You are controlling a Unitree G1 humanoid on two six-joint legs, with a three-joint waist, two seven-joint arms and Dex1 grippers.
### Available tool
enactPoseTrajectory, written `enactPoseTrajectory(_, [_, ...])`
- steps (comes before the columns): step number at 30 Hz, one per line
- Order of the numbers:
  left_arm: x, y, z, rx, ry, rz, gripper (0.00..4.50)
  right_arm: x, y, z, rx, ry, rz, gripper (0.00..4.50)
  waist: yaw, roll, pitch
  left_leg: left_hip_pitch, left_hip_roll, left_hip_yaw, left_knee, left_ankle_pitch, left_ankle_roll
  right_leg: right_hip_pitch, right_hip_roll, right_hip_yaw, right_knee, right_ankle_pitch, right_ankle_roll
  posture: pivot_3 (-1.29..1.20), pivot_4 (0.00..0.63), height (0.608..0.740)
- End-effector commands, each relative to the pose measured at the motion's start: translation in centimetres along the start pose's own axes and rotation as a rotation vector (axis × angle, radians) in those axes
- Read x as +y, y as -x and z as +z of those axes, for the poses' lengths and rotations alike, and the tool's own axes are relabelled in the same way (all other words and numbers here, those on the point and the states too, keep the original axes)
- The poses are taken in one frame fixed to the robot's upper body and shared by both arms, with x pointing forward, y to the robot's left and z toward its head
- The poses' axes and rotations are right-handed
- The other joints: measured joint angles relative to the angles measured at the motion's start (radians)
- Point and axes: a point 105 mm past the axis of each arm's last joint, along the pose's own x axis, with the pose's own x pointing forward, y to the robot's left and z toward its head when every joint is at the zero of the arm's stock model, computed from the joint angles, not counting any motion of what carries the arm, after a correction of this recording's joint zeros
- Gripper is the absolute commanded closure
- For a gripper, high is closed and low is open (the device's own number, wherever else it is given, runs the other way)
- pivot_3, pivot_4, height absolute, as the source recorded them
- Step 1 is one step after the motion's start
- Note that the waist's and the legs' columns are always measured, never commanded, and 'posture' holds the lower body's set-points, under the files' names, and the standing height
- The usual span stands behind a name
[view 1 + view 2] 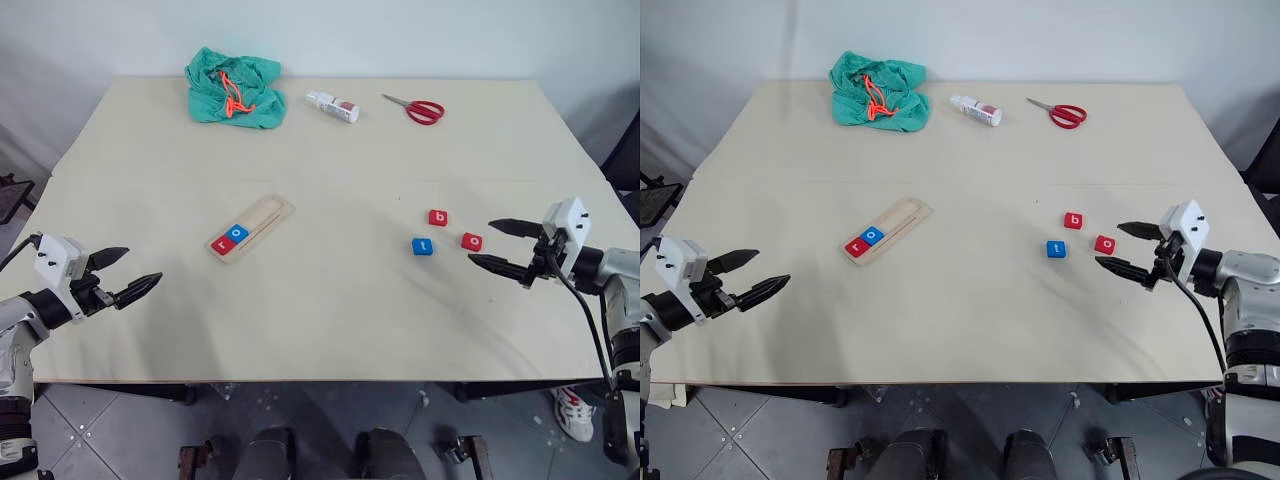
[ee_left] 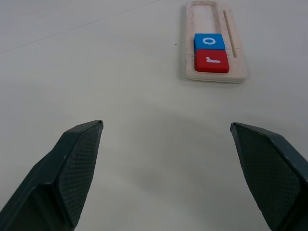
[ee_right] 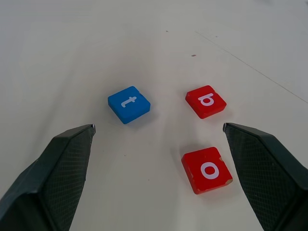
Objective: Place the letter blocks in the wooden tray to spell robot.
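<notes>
The wooden tray (image 1: 252,228) lies slantwise left of the table's middle. A red r block (image 1: 221,244) and a blue o block (image 1: 238,233) sit side by side at its near end. Three loose blocks lie on the right: a red b (image 1: 438,217), a blue t (image 1: 422,246) and a red o (image 1: 471,241). My right gripper (image 1: 498,245) is open just right of the red o, level with the table and clear of the blocks. My left gripper (image 1: 125,274) is open at the table's near left edge, well short of the tray (image 2: 215,45), with nothing between its fingers.
At the back of the table lie a crumpled green cloth (image 1: 234,88) with an orange cord, a small white bottle (image 1: 332,106) on its side and red-handled scissors (image 1: 417,108). A seam runs across the tabletop behind the tray.
</notes>
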Motion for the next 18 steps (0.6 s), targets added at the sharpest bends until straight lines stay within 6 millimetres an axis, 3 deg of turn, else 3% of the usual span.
enactPoseTrajectory(1, [0.4, 0.6, 1.1, -0.009, -0.059, 0.013, 0.0, -1.0, 1.0, 1.4, -0.024, 0.045, -0.045, 0.05, 0.0, 0.0, 0.0, 0.0, 0.0, 0.0, 0.0, 0.0, 0.0, 0.0, 0.0, 0.0, 0.0, 0.0, 0.0, 0.0, 0.15, 0.74])
enactPoseTrajectory(10, [0.7, 1.0, 0.9, 0.008, -0.023, 0.056, 0.0, -0.9, 0.5, 1.6, -0.028, 0.037, -0.033, 0.05, 0.0, 0.0, 0.0, 0.0, 0.0, 0.0, 0.0, 0.0, 0.0, 0.0, 0.0, 0.0, 0.0, 0.0, 0.0, 0.0, 0.15, 0.74])
enactPoseTrajectory(18, [-0.5, 4.5, -0.8, 0.104, 0.028, 0.103, 0.0, -1.1, -0.3, 2.3, -0.04, 0.046, -0.016, 0.05, -0.003, 0.0, 0.0, 0.0, 0.001, 0.001, -0.001, 0.0, 0.0, 0.0, 0.0, 0.001, -0.002, 0.0, 0.0, 0.0, 0.15, 0.74])
